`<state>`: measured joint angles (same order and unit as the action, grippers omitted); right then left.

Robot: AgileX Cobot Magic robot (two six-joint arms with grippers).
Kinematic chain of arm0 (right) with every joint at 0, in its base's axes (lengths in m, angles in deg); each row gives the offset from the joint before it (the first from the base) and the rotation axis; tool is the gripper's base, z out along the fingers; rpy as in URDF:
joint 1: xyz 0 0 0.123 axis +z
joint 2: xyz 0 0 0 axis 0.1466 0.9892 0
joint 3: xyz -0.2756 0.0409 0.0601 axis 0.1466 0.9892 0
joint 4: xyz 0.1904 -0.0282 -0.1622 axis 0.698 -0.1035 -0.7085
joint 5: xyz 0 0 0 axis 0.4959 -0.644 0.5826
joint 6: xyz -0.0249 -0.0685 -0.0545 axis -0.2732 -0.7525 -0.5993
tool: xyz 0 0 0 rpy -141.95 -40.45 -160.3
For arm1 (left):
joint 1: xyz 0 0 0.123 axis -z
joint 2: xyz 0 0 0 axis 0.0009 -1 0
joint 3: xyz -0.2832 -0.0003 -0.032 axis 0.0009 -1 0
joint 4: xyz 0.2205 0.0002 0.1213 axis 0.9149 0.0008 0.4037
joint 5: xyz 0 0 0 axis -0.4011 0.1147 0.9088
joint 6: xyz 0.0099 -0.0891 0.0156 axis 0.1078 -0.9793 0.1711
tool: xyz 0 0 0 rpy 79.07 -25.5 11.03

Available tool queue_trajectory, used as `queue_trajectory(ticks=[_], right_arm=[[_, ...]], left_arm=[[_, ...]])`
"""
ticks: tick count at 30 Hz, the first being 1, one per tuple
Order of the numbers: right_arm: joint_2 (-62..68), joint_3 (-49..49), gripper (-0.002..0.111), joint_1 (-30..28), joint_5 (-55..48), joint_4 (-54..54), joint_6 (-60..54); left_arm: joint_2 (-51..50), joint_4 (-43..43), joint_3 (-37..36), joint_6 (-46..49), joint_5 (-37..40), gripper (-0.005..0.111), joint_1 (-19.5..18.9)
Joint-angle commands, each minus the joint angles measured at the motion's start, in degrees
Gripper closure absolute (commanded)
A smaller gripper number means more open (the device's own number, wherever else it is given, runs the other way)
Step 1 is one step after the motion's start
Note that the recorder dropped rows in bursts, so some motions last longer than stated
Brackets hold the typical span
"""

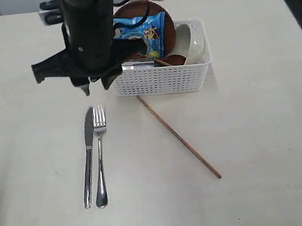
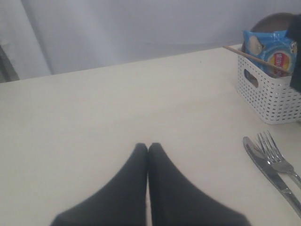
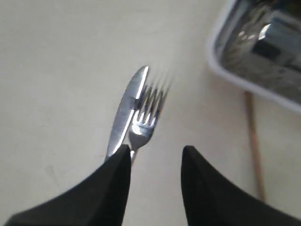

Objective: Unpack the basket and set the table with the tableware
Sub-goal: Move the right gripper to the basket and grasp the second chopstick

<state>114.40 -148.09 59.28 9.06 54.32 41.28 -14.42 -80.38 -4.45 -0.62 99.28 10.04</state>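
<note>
The white basket (image 1: 161, 81) stands on the table (image 1: 265, 131) and holds the brown plate (image 1: 145, 9), the off-white bowl (image 1: 193, 43), the steel cup (image 1: 136, 65), the dark spoon (image 1: 175, 59) and a blue snack packet (image 1: 140, 31). The knife (image 1: 89, 154) and fork (image 1: 99, 153) lie side by side in front of it. One chopstick (image 1: 179, 138) lies slantwise on the table; another (image 2: 254, 59) leans out of the basket (image 2: 270, 94). My right gripper (image 1: 96, 87) (image 3: 156, 149) hangs open and empty over the fork's tines (image 3: 146, 117). My left gripper (image 2: 148, 146) is shut, empty, and away from the cutlery.
The right arm's black body (image 1: 90, 32) reaches across from the upper right and hides the basket's left end. The left gripper does not show in the exterior view.
</note>
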Motion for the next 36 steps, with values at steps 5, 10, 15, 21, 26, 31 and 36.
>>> queue_trajectory(ticks=[5, 10, 15, 21, 26, 31, 36], right_arm=[[-2.08, -1.12, 0.073, -5.09, 1.52, -12.93, -3.16], [-0.12, -1.12, 0.073, -5.37, 8.80, -18.36, -11.53], [3.22, -1.12, 0.073, -5.11, 15.31, -18.55, -22.22], [6.58, -1.12, 0.073, -5.11, 15.49, -25.35, -22.36], [9.01, -1.12, 0.073, -5.22, 17.85, -26.39, -22.80], [10.92, -1.12, 0.087, -5.22, 17.96, -29.40, -22.80], [10.72, -1.12, 0.109, -5.22, 17.73, -30.46, -22.80]], left_arm=[[0.19, -0.10, -0.13, -0.02, -0.43, 0.107, -0.14], [0.19, -0.10, -0.13, -0.02, -0.43, 0.107, -0.14], [0.19, -0.10, -0.13, -0.02, -0.43, 0.107, -0.14], [0.19, -0.10, -0.13, -0.02, -0.43, 0.107, -0.14], [0.19, -0.10, -0.13, -0.02, -0.43, 0.107, -0.14], [0.19, -0.10, -0.13, -0.02, -0.43, 0.107, -0.14], [0.19, -0.10, -0.13, -0.02, -0.43, 0.107, -0.14]])
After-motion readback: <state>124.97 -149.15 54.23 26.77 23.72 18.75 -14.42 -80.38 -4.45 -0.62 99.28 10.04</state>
